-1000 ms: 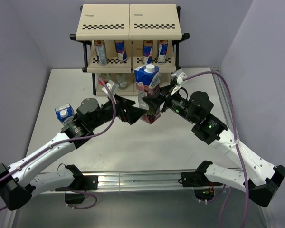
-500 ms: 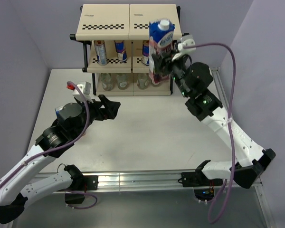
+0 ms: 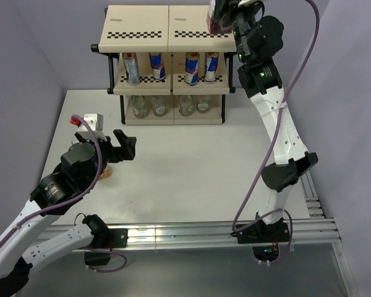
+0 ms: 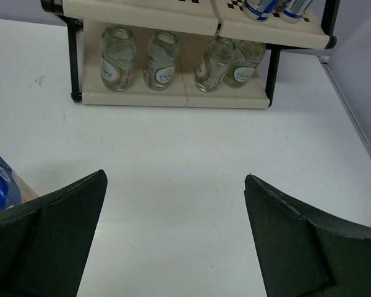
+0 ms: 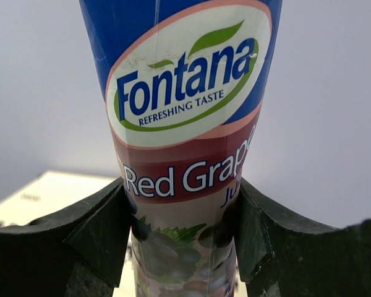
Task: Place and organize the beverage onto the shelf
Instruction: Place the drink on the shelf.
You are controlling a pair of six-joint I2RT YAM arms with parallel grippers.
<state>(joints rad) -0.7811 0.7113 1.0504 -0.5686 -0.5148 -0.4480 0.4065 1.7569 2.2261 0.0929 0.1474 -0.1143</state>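
Note:
The shelf (image 3: 142,21) stands at the back of the table. Several silver-blue-red cans (image 3: 156,65) fill its middle tier and several clear bottles (image 4: 117,59) its bottom tier. High over the right end of the top tier, my right gripper (image 5: 180,185) is shut on the red grape carton (image 5: 185,93), held upright; the top external view cuts off most of that carton (image 3: 217,18). My left gripper (image 4: 175,176) hangs open and empty over the table's left part. A blue-and-orange carton (image 4: 0,182) shows just left of its left finger, mostly hidden.
The white table (image 3: 191,167) is walled at the left, back and right. An aluminium rail (image 3: 179,234) runs along the near edge. The right arm's purple cable (image 3: 300,68) loops beside the arm at the right.
The right arm has lifted the grape carton from in front of the shelf to above the top tier's right end. The left arm has drawn back to the left, over the other carton.

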